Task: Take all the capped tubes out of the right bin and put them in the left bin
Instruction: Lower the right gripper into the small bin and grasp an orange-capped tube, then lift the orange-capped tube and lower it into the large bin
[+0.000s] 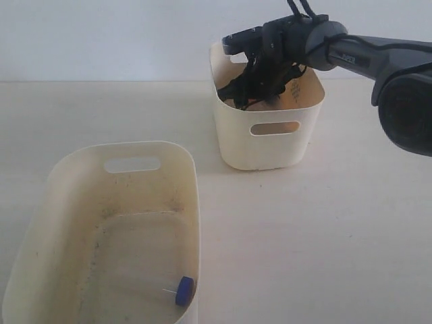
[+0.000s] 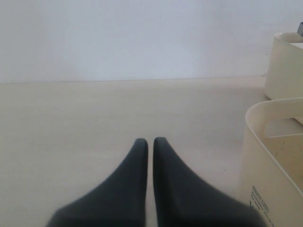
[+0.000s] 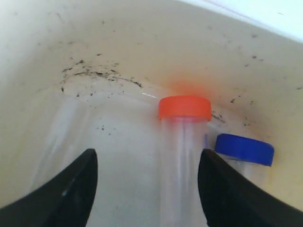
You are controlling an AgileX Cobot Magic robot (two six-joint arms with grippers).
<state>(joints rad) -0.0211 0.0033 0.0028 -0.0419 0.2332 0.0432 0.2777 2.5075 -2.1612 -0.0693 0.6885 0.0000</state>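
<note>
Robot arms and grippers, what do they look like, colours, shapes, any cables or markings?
The right arm is a dark grey, rounded tube with small white lettering and black cables looping over its wrist. Both the left gripper and the right gripper have matte black fingers, broad at the base, tapering to rounded tips. The left arm is out of view.

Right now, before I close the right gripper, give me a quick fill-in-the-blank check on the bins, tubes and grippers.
1. The lone tube in the left bin has a ____ cap.
2. The right gripper, inside the right bin, is ____.
3. The tube between its jaws has an ____ cap.
4. The left gripper, over the table, is ____.

Missing words: blue; open; orange; shut.
</note>
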